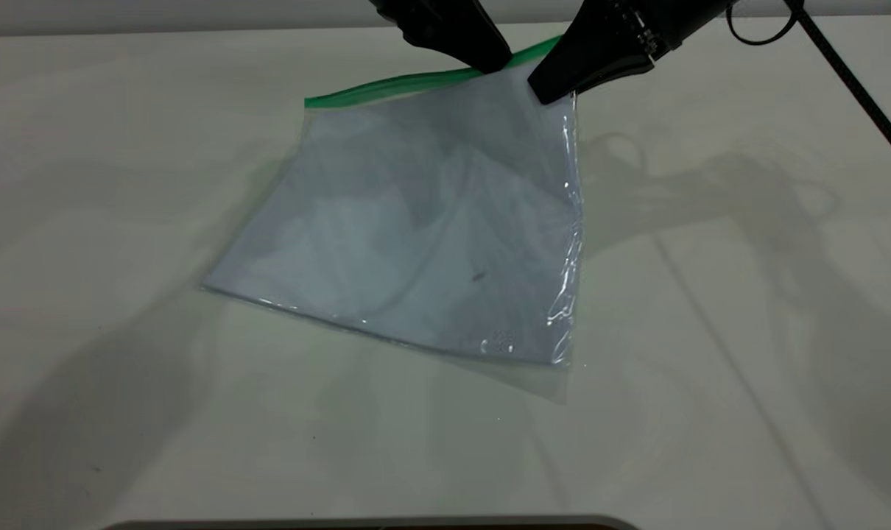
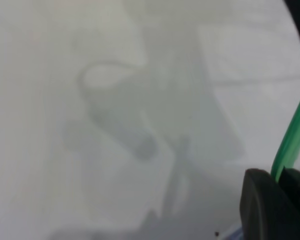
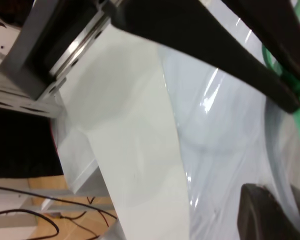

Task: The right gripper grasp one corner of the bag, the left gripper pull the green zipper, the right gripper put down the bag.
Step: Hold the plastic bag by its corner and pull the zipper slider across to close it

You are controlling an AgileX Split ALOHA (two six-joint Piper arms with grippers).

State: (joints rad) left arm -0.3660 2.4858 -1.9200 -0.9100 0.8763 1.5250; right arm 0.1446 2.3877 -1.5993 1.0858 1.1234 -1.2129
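Note:
The bag (image 1: pixel 431 235), a clear pouch with white sheets inside, is raised at its far right corner while its near left corner rests on the table. My right gripper (image 1: pixel 550 92) is shut on that corner, where the green zipper (image 1: pixel 401 85) ends. Just left of it, my left gripper (image 1: pixel 498 65) is shut on the green zipper. In the left wrist view the green zipper (image 2: pixel 292 135) runs down between the closed jaws of the left gripper (image 2: pixel 279 179); any slider is hidden. The right wrist view shows the right gripper (image 3: pixel 282 192) pinching the bag (image 3: pixel 225 145), with the left gripper (image 3: pixel 290 102) farther off.
The pale table (image 1: pixel 710 331) lies bare around the bag. A black cable (image 1: pixel 850 73) slants down at the far right. In the right wrist view the table's edge and a metal frame (image 3: pixel 35 65) show, with wires below.

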